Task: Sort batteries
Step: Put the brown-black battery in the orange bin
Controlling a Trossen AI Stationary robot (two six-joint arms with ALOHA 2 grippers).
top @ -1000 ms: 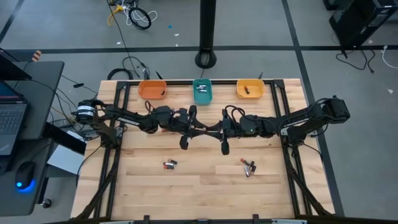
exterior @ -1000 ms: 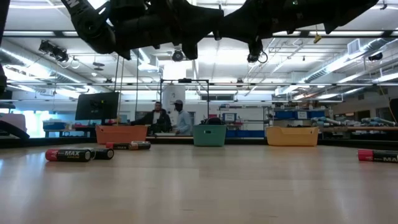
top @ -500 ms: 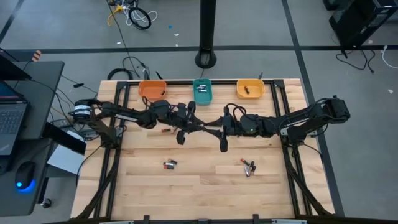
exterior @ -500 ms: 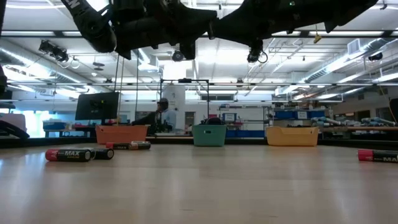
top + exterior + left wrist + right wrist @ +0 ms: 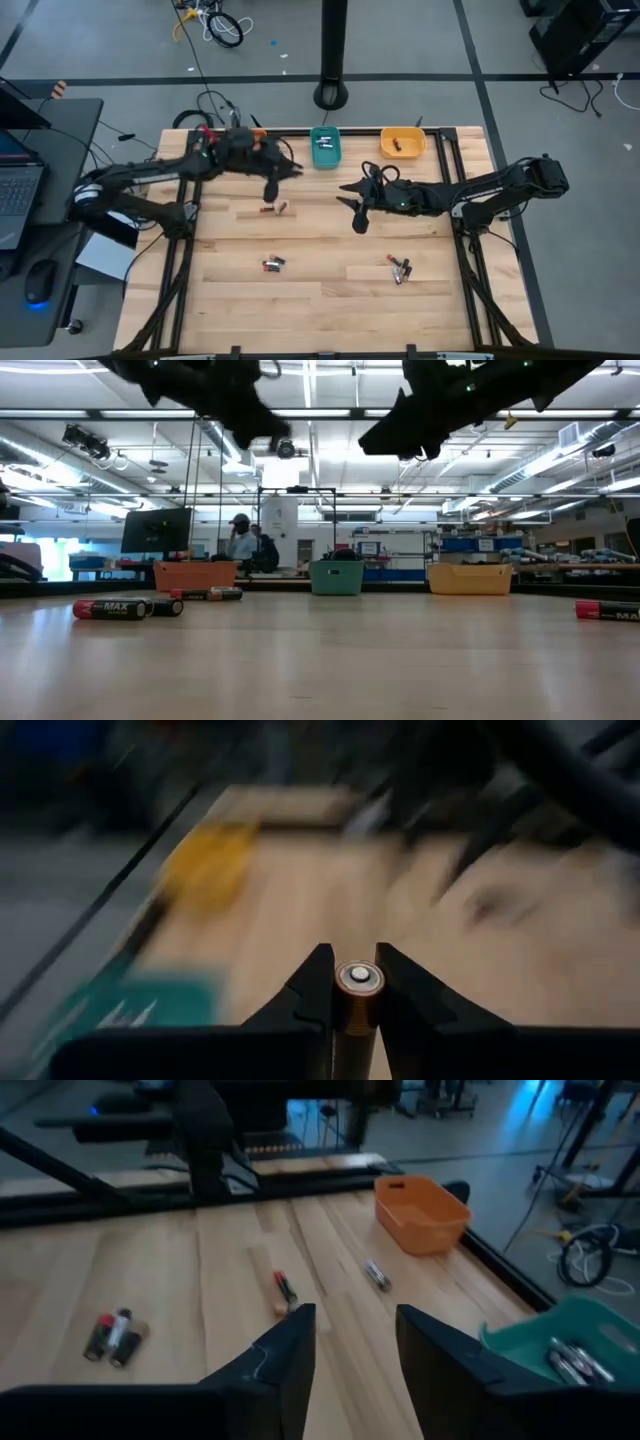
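The left gripper (image 5: 348,988) is clamped on a small copper-cased battery (image 5: 357,995), held across its barrel near the table's far edge beside the orange bin (image 5: 240,143); the right gripper (image 5: 352,1342) hangs over mid-table with fingers apart and empty; other batteries (image 5: 273,264) lie toward the near edge, more (image 5: 400,268) to their right, and a few near the left gripper; each looks light, rigid, smooth and prone to rolling, so pinching mid-barrel seems safest.
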